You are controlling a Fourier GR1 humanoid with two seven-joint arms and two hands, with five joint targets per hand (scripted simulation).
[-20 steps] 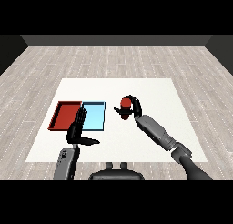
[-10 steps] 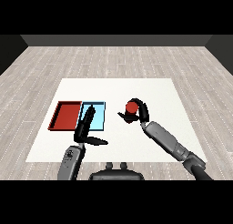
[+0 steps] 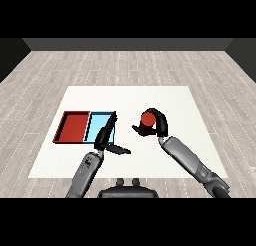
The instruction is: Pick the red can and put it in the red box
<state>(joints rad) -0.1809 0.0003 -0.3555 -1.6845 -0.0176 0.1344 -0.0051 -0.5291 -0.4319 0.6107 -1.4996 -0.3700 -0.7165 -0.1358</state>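
**benchbot_fan:** While the right hand (image 3: 156,124) sits a bit right of the frame's centre, its black fingers and thumb are curled around the red can (image 3: 148,119), so it's clamped on it. The can shows as a red blob tucked in the hand, above the white surface (image 3: 165,97). Can't tell how far above the surface it is from this angle.

**gr1_tinkerer:** Yep, same read. And the can is well apart from the trays. The red tray (image 3: 75,127) is over at the left middle of the frame, with the light blue tray (image 3: 99,126) touching its right side. The can is right of both, with bare white surface between it and the blue one.

**benchbot_fan:** What about the left hand (image 3: 107,140)?

**gr1_tinkerer:** It comes up from the lower left on its grey forearm (image 3: 86,172). Fingers are straight and held together, thumb poking out toward the right, holding nothing. The fingertips overlap the right edge of the light blue tray in the picture; whether they touch it I can't say.

**benchbot_fan:** Right forearm (image 3: 187,160) runs off to the lower right corner.
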